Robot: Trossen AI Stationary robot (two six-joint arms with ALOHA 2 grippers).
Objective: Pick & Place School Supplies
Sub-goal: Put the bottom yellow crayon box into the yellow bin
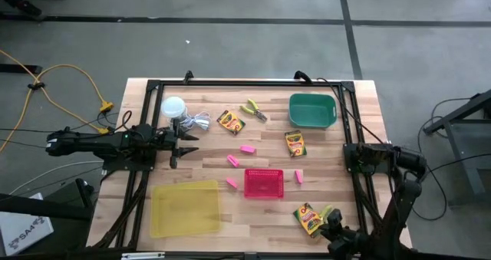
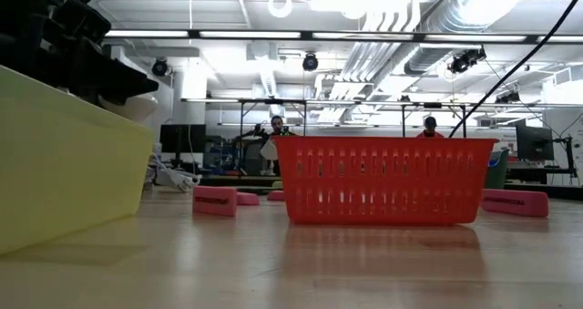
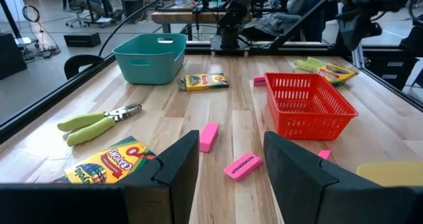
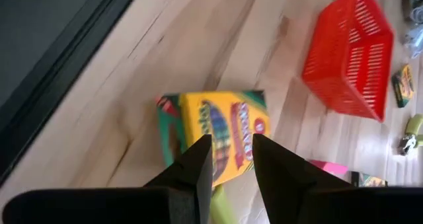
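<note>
Near the table's front right, a yellow-and-green crayon box (image 1: 307,218) lies flat with a lime-green-handled tool (image 1: 327,212) beside it. My right gripper (image 4: 231,154) hangs open just over this box (image 4: 221,125), slanting down, touching nothing. Two more crayon boxes (image 1: 230,121) (image 1: 294,143), another green-handled tool (image 1: 255,109) and several pink erasers (image 1: 247,148) lie mid-table. My left gripper (image 1: 178,143) waits open at the left, level above the wood.
A red basket (image 1: 264,182) stands at the centre front, a yellow tray (image 1: 185,207) at the front left, and a teal bin (image 1: 312,110) at the far right. A white round object with a coiled cable (image 1: 174,106) sits far left. A black frame (image 1: 349,137) rims the table.
</note>
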